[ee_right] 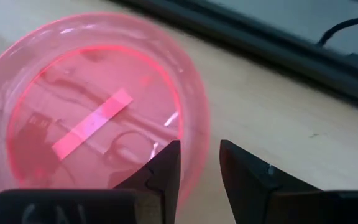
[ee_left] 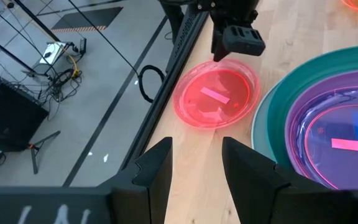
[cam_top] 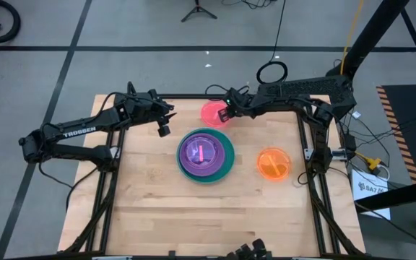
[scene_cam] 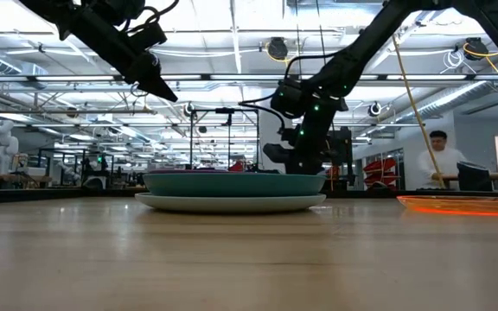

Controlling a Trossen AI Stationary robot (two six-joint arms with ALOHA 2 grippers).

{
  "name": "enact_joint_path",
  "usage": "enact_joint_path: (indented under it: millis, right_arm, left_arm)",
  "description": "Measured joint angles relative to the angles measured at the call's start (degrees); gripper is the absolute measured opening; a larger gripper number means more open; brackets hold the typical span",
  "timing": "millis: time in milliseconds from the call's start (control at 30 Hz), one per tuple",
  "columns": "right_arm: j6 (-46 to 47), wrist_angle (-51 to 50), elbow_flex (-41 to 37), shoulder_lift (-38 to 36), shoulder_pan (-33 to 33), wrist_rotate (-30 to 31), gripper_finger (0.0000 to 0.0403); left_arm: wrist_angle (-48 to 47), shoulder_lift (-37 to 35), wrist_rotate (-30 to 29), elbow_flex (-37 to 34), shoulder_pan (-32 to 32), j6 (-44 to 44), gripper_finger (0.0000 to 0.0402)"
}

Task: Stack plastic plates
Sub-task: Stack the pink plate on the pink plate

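Layout relative to the plate stack (cam_top: 206,155), which sits near the middle of the desk (cam_top: 157,209). A single plate (cam_top: 274,164) lies on the desk to the stack's right, well apart from it. Another single plate (cam_top: 213,113) lies behind the stack, near the desk's far edge. The right pincer (cam_top: 227,113) is at that far plate's rim, one finger inside it and one outside. The left pincer (cam_top: 163,129) hangs behind and to the left of the stack.

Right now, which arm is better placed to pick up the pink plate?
The right. Its end effector is already at the pink plate, open fingers straddling the rim. The left end effector hovers open above the table beside the stack, farther from that plate.
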Motion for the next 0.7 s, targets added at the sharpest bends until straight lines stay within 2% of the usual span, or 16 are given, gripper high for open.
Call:
enact_joint_path:
  millis: [100,333,700]
  right_arm:
    - [1.93,0.02,0.0,0.0,0.03,2.56,0.0105]
    - [5.62,0.21,0.02,0.58,0.42,2.57,0.0105]
    - [5.88,0.6,0.0,2.62,0.92,2.45,0.0105]
  left_arm:
    - [0.0,0.0,-0.01,0.0,0.0,0.02,0.0147]
    - [0.0,0.0,-0.01,0.0,0.0,0.04,0.0147]
    - [-0.07,0.0,0.0,0.0,0.0,0.02,0.0147]
